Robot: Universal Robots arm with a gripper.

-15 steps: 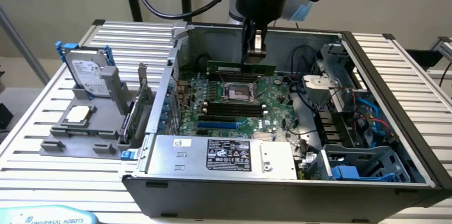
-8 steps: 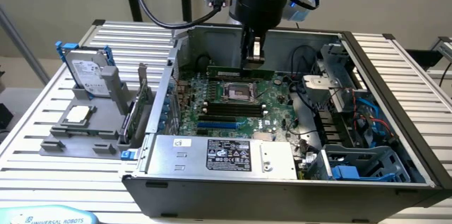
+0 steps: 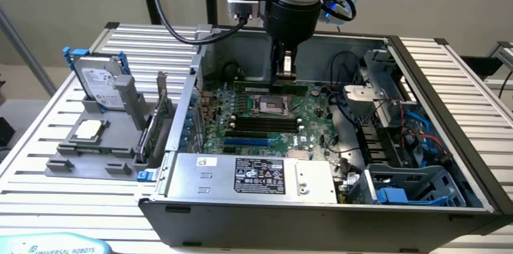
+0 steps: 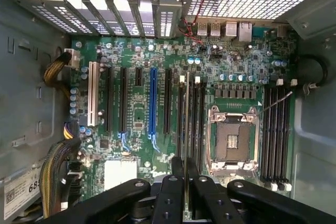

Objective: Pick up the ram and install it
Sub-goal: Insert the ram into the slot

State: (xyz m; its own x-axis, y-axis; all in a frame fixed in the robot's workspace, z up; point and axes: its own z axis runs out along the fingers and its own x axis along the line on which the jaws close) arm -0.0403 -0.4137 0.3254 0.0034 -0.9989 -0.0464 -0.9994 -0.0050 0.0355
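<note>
One gripper (image 3: 285, 74) hangs low inside the open computer case (image 3: 449, 86), its fingers (image 4: 172, 198) pinched narrow on the ram (image 4: 187, 129), a thin green stick seen edge-on between them. Right beneath it lie the black slots (image 4: 196, 124) of the motherboard (image 4: 137, 129), with the empty processor socket (image 4: 232, 140) just beside. Well away from the gripper, outside the case, a hard drive (image 3: 103, 83) stands in a grey holder (image 3: 88, 161).

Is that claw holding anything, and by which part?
Yes. The claw holds the long, thin green ram stick, pinched across its flat sides at its upper edge.
</note>
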